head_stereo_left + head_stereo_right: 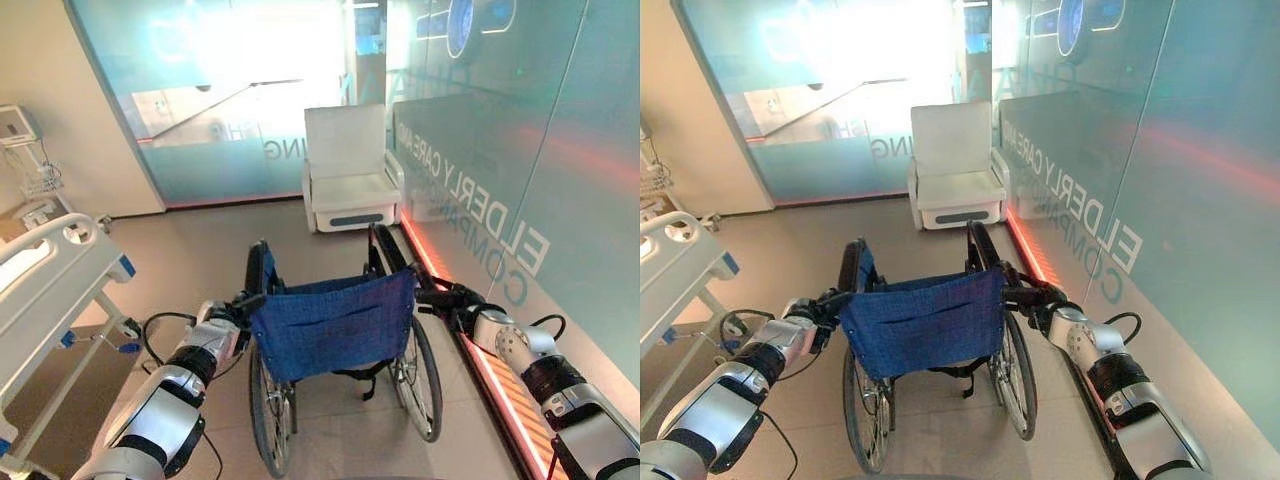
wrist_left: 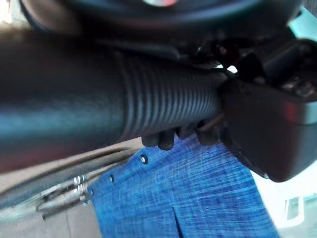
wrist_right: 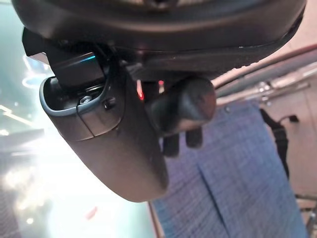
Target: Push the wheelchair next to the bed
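Both hands, left (image 1: 222, 322) and right (image 1: 462, 303), grip the wheelchair (image 1: 335, 325) push handles; glass wall (image 1: 520, 150) lettering reads mirrored; bed (image 1: 45, 285) on the left.

— Where's the wheelchair (image 1: 335, 340)?
— In the middle of the floor, upright, its blue fabric backrest towards the near side, black armrests pointing far, big spoked wheels either side.
— And the bed (image 1: 45, 290)?
— At the left, white with a moulded rail and blue fittings, well apart from the wheelchair, bare floor between them.
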